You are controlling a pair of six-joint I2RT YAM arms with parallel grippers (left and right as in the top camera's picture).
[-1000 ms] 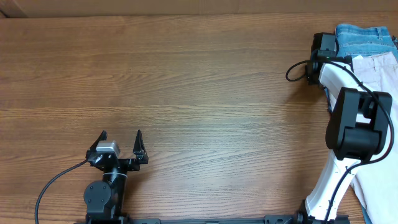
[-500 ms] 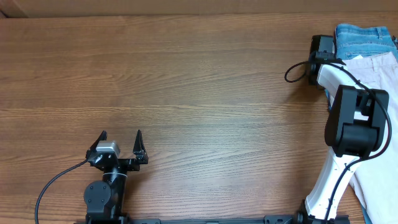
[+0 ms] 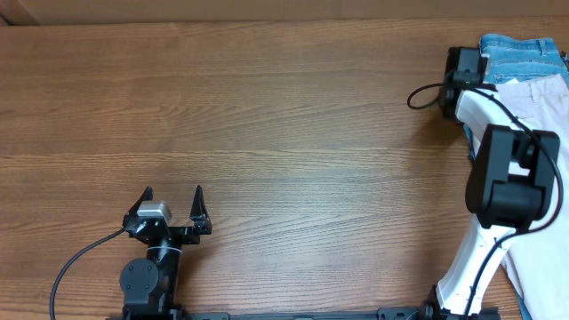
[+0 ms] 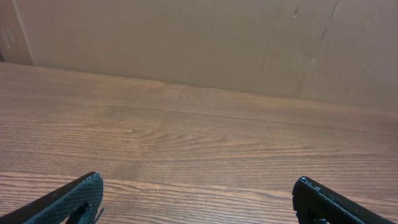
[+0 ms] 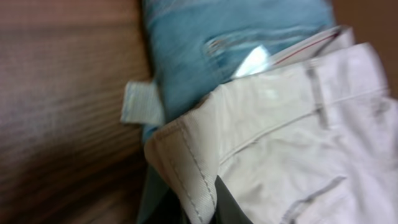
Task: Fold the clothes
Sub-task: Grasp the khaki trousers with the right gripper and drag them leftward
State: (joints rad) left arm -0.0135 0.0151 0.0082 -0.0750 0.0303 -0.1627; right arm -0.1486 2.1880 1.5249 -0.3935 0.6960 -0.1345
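Note:
The clothes, beige khaki trousers (image 3: 536, 89), lie at the table's right edge, partly under my right arm (image 3: 502, 178). In the right wrist view their waistband (image 5: 273, 99) with a belt loop fills the right half. My right gripper (image 5: 202, 200) is shut on the waistband's folded corner, and the cloth is pinched between its dark fingers. From overhead those jaws are hidden under the wrist. My left gripper (image 3: 173, 192) rests near the front left, open and apart from any cloth. The left wrist view shows its fingers (image 4: 78, 198) spread wide over bare wood.
Folded light-blue denim jeans (image 3: 520, 52) lie at the back right, just beyond the trousers and partly under their waistband (image 5: 211, 50). A brown cardboard wall (image 4: 199, 43) stands along the table's far edge. Wood tabletop (image 3: 267, 116) spans the middle and left.
My right gripper has closed from open onto the trousers' waistband corner, and the right wrist shifted slightly. The left arm has not moved.

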